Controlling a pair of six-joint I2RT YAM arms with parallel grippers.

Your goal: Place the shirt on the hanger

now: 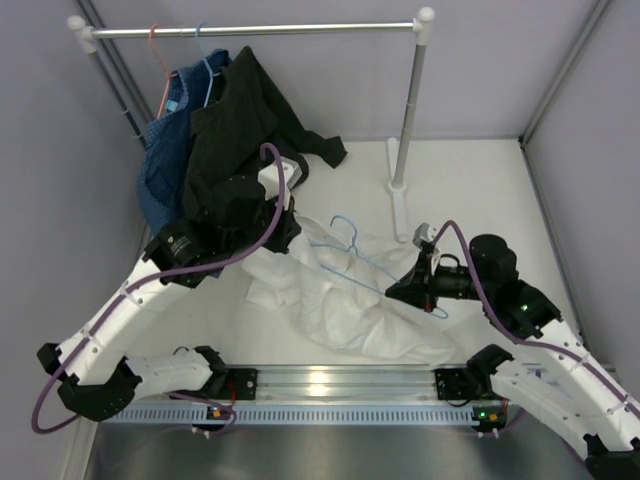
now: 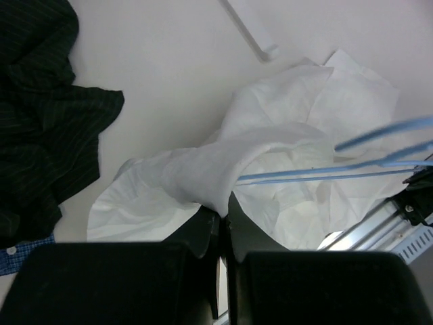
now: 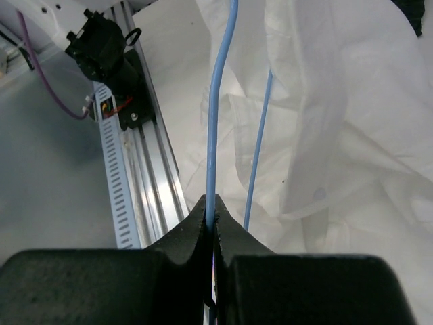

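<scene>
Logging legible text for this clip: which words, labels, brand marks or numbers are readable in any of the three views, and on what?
None: no view shows text that can be read.
The shirt, the hanger, the black garment and the aluminium rail show no print.
The indicator lights on the arm bases are small glowing dots, not characters.
</scene>
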